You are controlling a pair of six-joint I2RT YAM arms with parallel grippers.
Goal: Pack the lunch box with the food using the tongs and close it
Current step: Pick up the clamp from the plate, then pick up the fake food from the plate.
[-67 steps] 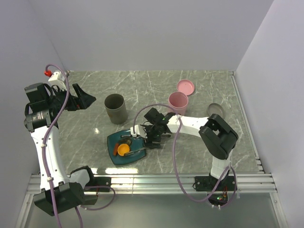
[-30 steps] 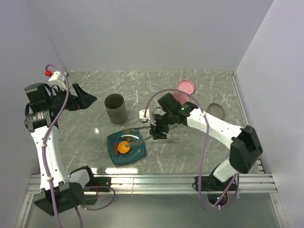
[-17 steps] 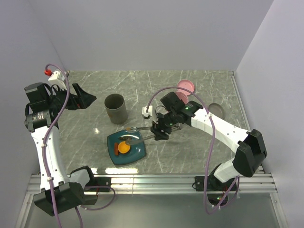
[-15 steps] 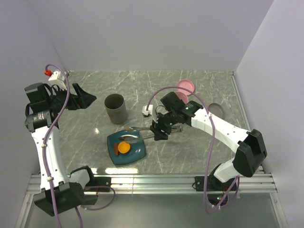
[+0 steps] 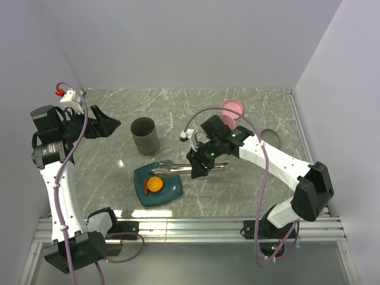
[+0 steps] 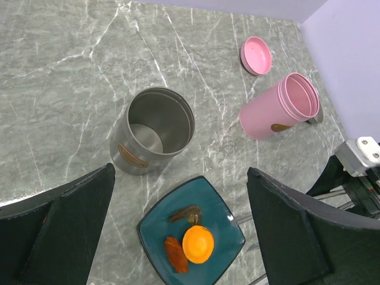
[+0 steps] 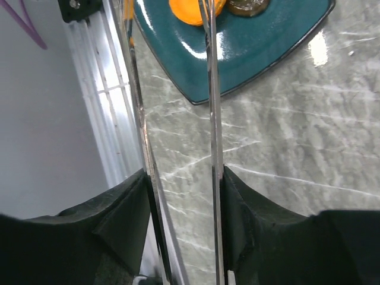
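If the right gripper, clamped on the tongs mid-frame, pinches off-centre, the orange piece could skid off the teal plate; the left gripper gapes wide.

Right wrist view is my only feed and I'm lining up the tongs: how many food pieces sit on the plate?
Observer: Three: an orange round piece, a dark brown piece and a reddish-brown piece.
Operator: Where are the tongs from above?
Observer: The tongs reach over the far side of the plate, beyond the orange round piece.
Operator: Any open containers?
Observer: A grey tin stands open just past the plate; a pink cup stands open to its right.
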